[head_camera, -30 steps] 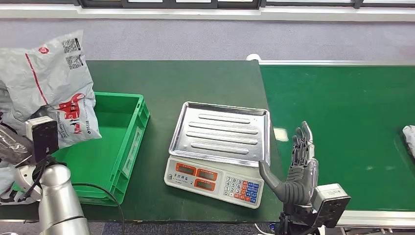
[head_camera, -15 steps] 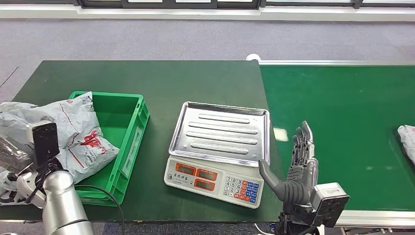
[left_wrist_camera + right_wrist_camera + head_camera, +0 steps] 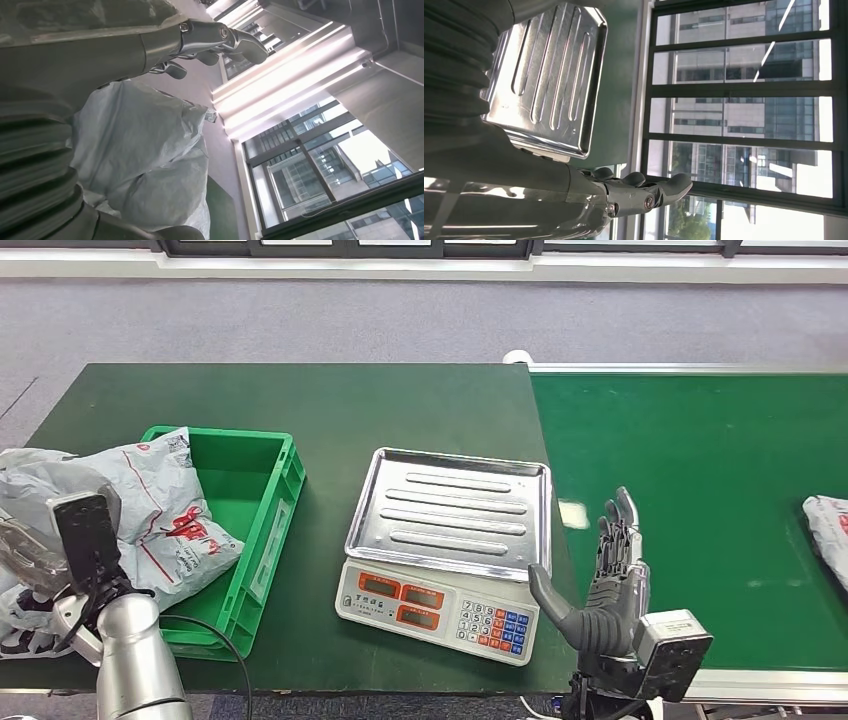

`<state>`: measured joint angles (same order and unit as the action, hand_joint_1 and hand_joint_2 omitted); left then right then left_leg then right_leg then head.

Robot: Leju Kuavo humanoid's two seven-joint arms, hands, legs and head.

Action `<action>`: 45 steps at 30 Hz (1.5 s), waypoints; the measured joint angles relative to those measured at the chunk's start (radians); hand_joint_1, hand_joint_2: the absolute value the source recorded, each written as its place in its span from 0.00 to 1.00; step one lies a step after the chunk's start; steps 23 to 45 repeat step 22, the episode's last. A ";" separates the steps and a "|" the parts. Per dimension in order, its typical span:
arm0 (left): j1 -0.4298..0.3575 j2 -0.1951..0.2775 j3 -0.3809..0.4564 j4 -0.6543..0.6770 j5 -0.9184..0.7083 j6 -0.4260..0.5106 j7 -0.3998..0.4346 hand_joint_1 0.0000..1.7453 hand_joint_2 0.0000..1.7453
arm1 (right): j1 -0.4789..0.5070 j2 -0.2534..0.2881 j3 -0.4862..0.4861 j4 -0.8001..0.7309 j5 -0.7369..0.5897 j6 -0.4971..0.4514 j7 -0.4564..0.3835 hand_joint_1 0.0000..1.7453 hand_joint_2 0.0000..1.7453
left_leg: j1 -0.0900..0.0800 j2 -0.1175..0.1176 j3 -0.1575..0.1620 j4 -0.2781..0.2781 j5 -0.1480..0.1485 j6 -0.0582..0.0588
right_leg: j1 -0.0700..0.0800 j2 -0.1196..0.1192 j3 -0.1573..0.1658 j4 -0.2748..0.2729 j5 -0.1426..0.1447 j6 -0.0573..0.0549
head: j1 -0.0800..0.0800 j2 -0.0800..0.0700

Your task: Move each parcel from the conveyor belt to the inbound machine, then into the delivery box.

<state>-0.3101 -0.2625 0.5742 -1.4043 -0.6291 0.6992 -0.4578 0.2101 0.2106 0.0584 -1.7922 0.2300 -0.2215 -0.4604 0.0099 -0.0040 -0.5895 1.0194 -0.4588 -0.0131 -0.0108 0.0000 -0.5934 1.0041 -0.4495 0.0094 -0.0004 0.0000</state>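
At the left of the frame the grey parcel (image 3: 165, 520) now lies lower in the green box (image 3: 262, 525), left hand (image 3: 210, 42) fingers loosely spread beside it, while right hand (image 3: 605, 590) waits spread near the scale (image 3: 450, 540), so a new parcel (image 3: 828, 540) comes next.

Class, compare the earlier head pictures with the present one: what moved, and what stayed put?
The grey parcel came down from its raised position into the green crate. Another parcel moved further in along the conveyor belt. The right hand and the scale stayed put.
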 joint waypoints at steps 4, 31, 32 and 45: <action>0.002 0.001 -0.004 0.002 0.002 0.000 0.001 0.00 1.00 | 0.000 0.000 0.000 0.000 0.000 0.000 0.000 0.00 1.00 | 0.000 0.000 0.000 0.000 0.000 0.000 | 0.000 0.000 0.000 0.000 0.000 0.000 | 0.000 0.000; 0.106 0.040 -0.230 -0.126 0.336 -0.003 -0.109 0.00 1.00 | -0.004 0.000 -0.019 0.001 0.002 0.021 -0.005 0.00 1.00 | 0.000 0.000 0.000 0.000 0.000 0.000 | 0.000 0.000 0.000 0.000 0.000 0.000 | 0.000 0.000; 0.106 0.040 -0.230 -0.126 0.336 -0.003 -0.109 0.00 1.00 | -0.004 0.000 -0.019 0.001 0.002 0.021 -0.005 0.00 1.00 | 0.000 0.000 0.000 0.000 0.000 0.000 | 0.000 0.000 0.000 0.000 0.000 0.000 | 0.000 0.000; 0.106 0.040 -0.230 -0.126 0.336 -0.003 -0.109 0.00 1.00 | -0.004 0.000 -0.019 0.001 0.002 0.021 -0.005 0.00 1.00 | 0.000 0.000 0.000 0.000 0.000 0.000 | 0.000 0.000 0.000 0.000 0.000 0.000 | 0.000 0.000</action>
